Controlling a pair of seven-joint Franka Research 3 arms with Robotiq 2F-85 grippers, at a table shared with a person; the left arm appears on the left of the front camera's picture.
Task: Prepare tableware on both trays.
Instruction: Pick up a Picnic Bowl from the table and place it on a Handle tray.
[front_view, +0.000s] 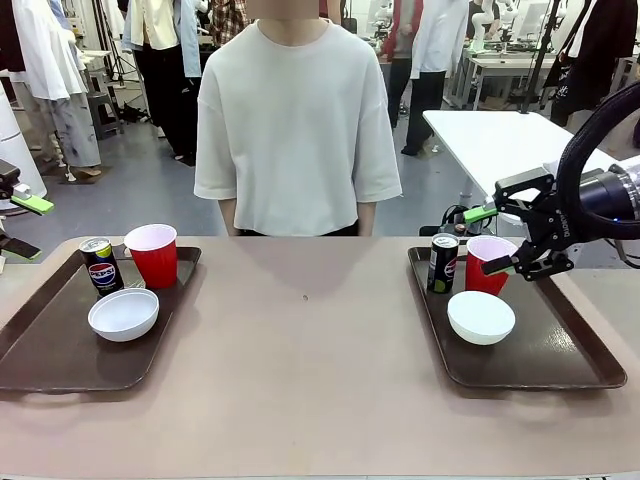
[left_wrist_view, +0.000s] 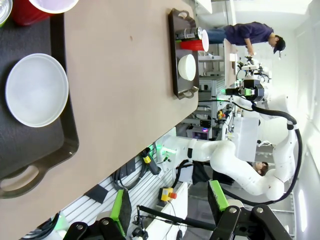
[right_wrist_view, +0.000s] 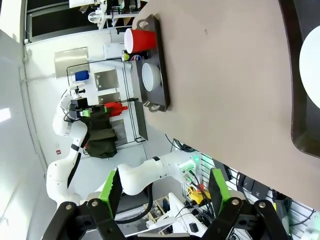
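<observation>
I see both trays loaded on the worktop (front_view: 300, 380): the left tray (front_view: 60, 365) carries a Pepsi can (front_view: 101, 266), red cup (front_view: 153, 254) and white bowl (front_view: 123, 313); the right tray (front_view: 560, 365) carries the same trio. My right gripper (front_view: 497, 240) hovers beside that tray's cup (front_view: 484, 262), fingers spread, holding nothing. My left gripper (left_wrist_view: 169, 206) also has its fingers spread.

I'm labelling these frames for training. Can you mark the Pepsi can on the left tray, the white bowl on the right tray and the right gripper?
Pepsi can (front_view: 101, 266): front view, on its printed side.
White bowl (front_view: 481, 316): front view, on its inside.
Right gripper (front_view: 490, 240): front view, midway between its fingers.
</observation>
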